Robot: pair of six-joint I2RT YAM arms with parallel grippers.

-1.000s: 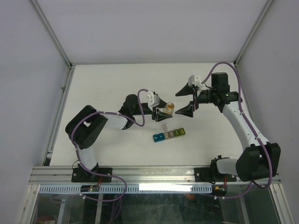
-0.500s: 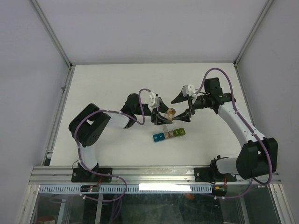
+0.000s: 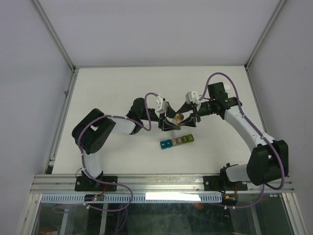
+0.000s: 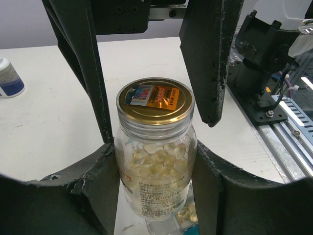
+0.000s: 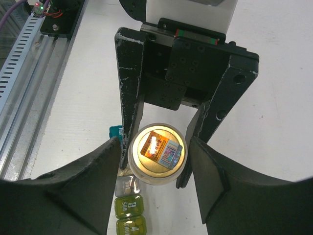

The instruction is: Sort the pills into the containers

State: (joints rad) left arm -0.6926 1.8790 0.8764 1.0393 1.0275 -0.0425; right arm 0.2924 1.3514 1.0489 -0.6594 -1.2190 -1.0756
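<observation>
My left gripper (image 3: 176, 119) is shut on a small clear bottle (image 4: 155, 147) with a gold cap and holds it upright well above the table, behind the organiser strip (image 3: 177, 141). The bottle holds pale orange-tan pills (image 4: 156, 161). My right gripper (image 5: 156, 155) is open, its fingers (image 5: 100, 181) straddling the bottle's cap (image 5: 157, 151) with a small gap on each side. Under the bottle the right wrist view shows the teal cell (image 5: 115, 131), the grey cell (image 5: 126, 186), the olive cell (image 5: 128, 206) and the yellow-green cell (image 5: 132, 227). A few pills (image 4: 188, 215) lie in an open cell.
A white bottle with a blue label (image 4: 8, 78) stands far off on the white table (image 3: 112, 88). The enclosure's metal frame (image 3: 63, 112) runs along the table's left side, and a rail (image 3: 161, 183) along the front edge.
My right gripper has moved left to the bottle and now straddles its cap. My left gripper has shifted slightly with the bottle and holds still over the table.
</observation>
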